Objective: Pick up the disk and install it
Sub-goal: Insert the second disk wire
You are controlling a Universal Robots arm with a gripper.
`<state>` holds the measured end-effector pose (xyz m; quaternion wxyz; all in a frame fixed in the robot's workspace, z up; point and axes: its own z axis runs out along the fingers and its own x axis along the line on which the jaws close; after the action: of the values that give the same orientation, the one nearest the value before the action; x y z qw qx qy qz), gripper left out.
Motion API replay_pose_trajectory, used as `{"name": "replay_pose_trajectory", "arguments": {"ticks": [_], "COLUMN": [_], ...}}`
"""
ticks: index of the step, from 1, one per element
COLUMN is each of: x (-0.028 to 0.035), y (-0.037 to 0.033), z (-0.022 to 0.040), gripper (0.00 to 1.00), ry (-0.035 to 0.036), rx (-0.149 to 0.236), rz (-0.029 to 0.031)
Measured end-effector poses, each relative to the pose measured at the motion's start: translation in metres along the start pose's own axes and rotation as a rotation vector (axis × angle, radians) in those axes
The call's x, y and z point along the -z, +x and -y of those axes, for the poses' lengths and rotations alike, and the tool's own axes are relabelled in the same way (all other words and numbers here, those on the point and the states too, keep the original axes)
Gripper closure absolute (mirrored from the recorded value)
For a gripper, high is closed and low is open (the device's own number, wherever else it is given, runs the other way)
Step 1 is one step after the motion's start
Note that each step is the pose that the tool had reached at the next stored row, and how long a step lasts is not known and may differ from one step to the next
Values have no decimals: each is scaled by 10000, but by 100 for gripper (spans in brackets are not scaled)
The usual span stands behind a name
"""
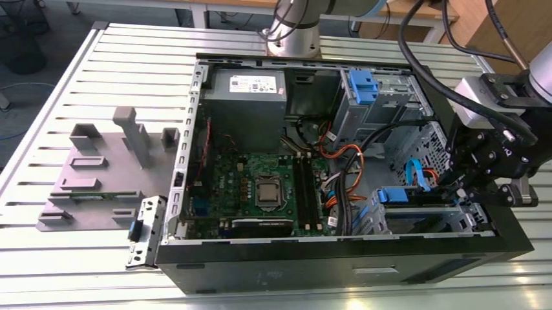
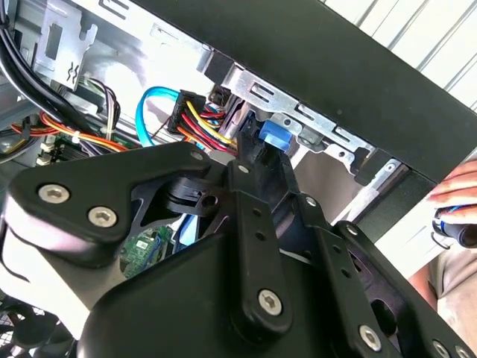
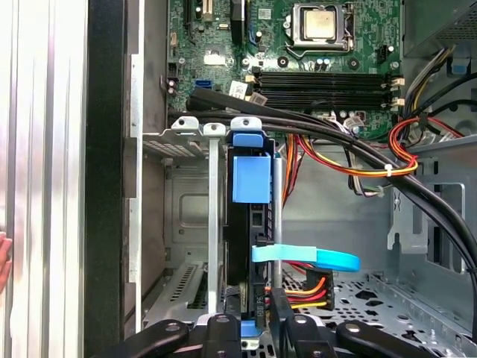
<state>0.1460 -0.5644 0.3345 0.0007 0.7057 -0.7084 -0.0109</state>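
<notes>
Disk (image 3: 250, 246), edge-on in its blue carrier, stands in the drive cage at the case's near corner on the exterior view's right, and your gripper (image 3: 255, 322) is part open around its near end. If it tilts, I judge it could jam on the cage rails (image 3: 214, 224), or snag the cables just beside it: one blue data cable (image 3: 317, 259) and one bundle of power wires (image 3: 309, 287). Farther in sits one motherboard (image 1: 258, 187). One hand (image 2: 458, 198) rests just outside the case.
</notes>
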Motion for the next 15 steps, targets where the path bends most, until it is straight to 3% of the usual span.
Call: {"name": "replay_pose_trajectory", "arguments": {"ticks": [7,11,15], "x": [-3,-3,-5], "y": [0,0,0], "z": [0,0,0], "gripper": [70,84,84], "ry": [0,1,0], "rx": [0,0,0], "rz": [2,1,2]}}
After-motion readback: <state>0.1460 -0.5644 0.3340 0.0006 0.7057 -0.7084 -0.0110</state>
